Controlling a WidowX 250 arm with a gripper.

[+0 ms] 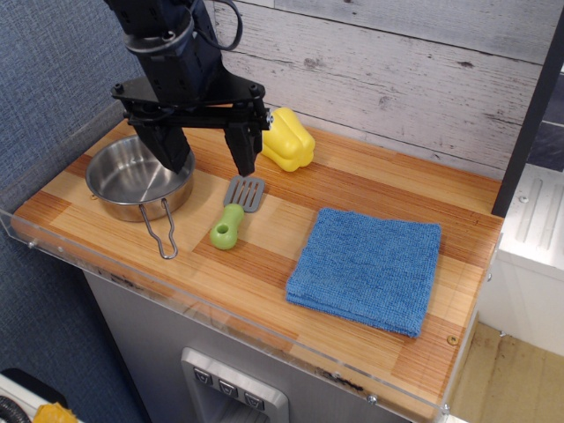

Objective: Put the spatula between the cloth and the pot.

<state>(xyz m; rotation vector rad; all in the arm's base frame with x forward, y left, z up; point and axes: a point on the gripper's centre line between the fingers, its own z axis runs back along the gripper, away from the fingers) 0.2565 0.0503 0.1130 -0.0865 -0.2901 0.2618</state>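
Observation:
The spatula (234, 214), with a grey slotted blade and a lime-green handle, lies flat on the wooden counter between the steel pot (132, 179) on the left and the blue cloth (368, 267) on the right. The pot's wire handle (160, 233) points toward the front edge. My gripper (206, 157) hangs open and empty above the counter, its two black fingers (241, 148) spread wide, just behind the spatula and over the pot's right rim.
A yellow bell pepper (284, 138) sits at the back by the wooden wall, close behind my right finger. A clear acrylic lip (220, 313) runs along the counter's front edge. A blue fabric wall stands to the left.

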